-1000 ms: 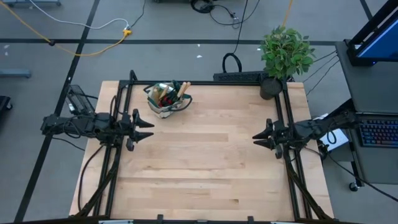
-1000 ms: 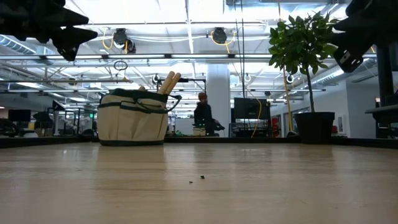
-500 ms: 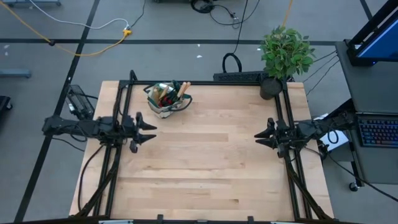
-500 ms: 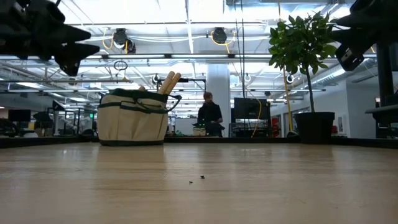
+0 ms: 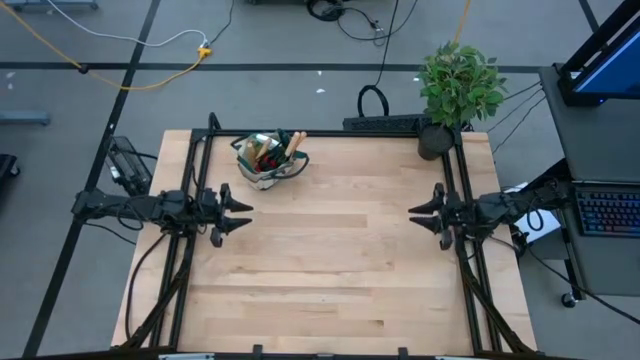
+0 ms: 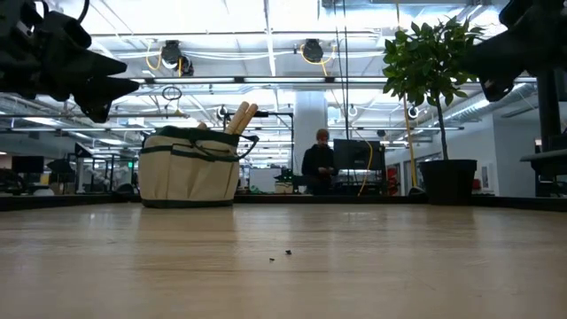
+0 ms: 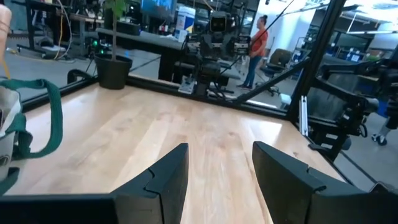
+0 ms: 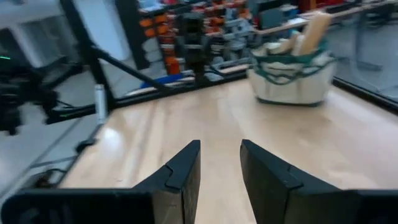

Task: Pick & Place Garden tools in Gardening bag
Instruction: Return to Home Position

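Nothing held.
The left gripper (image 5: 243, 213) and right gripper (image 5: 415, 214) hover with fingers parted, touching nothing, well apart from the gardening bag (image 5: 268, 160).

The bag (image 5: 268, 160) stood on the table (image 5: 330, 270) at its far left, tools (image 5: 291, 144) in it. The potted plant (image 5: 455, 85) sat at the far right corner. My left gripper (image 5: 243, 217) hung by the left edge and my right gripper (image 5: 416, 215) by the right.
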